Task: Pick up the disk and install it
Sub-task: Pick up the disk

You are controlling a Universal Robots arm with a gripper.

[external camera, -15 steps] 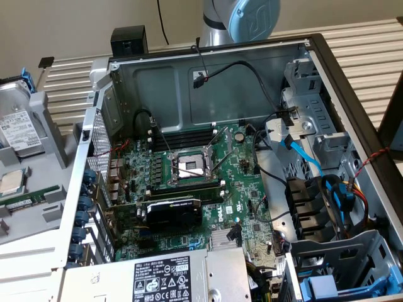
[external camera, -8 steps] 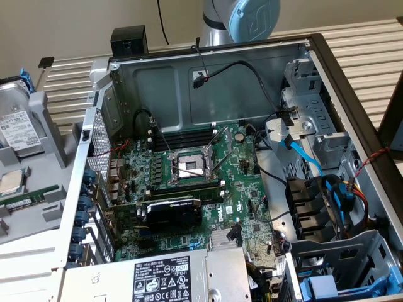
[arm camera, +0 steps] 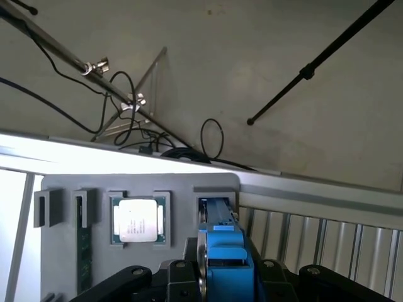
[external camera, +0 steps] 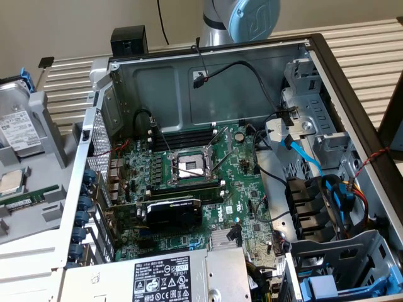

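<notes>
The open computer case (external camera: 189, 82) takes the middle, and the grey tray (external camera: 39, 223) lies just beside it, at the exterior view's left. In the wrist view the gripper (arm camera: 221, 284) is over this tray. Its fingers are closed on the disk (arm camera: 225, 248), which stands edge-on at the slot next to the CPU chip (arm camera: 138, 220). Whether its end is free of the slot, I cannot tell. I think the lift should go straight, without tilt, so the blue frame does not catch the slot walls.

Exterior view: high, steep downward look into open case (external camera: 170, 88), close; tray (external camera: 38, 220) at exterior view's left edge. Wrist view: close above tray, looking across it to stands (arm camera: 306, 73), cables (arm camera: 211, 138) beyond. Shared: tray, chip (arm camera: 137, 220), disk (arm camera: 223, 248).
</notes>
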